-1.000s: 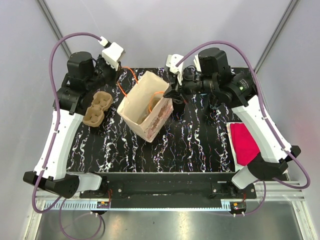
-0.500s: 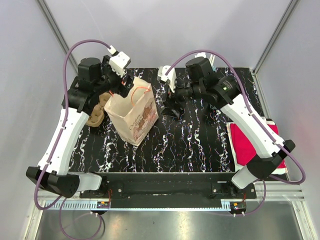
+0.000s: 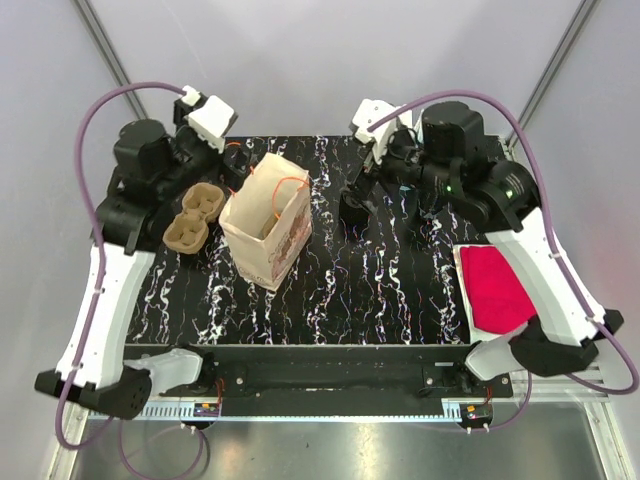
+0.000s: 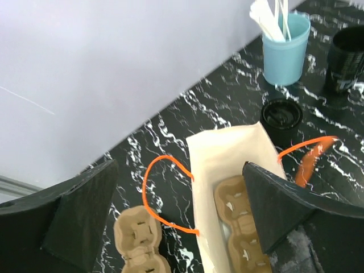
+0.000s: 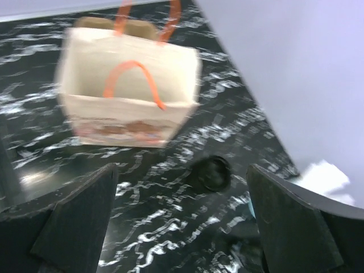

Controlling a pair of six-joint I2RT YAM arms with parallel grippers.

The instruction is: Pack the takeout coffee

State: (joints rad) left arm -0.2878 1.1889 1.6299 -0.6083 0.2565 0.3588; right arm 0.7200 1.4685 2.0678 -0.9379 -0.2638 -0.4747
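The cream paper bag (image 3: 265, 228) with orange handles stands upright and open-topped at centre left. In the left wrist view a brown cup carrier (image 4: 242, 227) lies inside the bag (image 4: 227, 159). A second brown carrier (image 3: 193, 215) (image 4: 136, 242) sits on the table left of it. A black lidded coffee cup (image 3: 355, 212) (image 4: 282, 116) (image 5: 211, 172) stands right of the bag (image 5: 131, 94). My left gripper (image 3: 232, 165) (image 4: 182, 219) hovers open above the bag's left rim. Over the cup, my right gripper (image 3: 360, 182) (image 5: 185, 222) is open too. Neither holds anything.
A blue cup of white stirrers (image 4: 286, 48) and a stack of black cups (image 4: 347, 60) stand at the back of the black marbled table (image 3: 380, 290). A red cloth (image 3: 497, 288) lies at the right edge. Grey walls enclose the back and sides.
Both grippers have opened and let go of the bag's handles, then drawn up and apart. The bag has gone from stretched and tilted to standing upright by itself.
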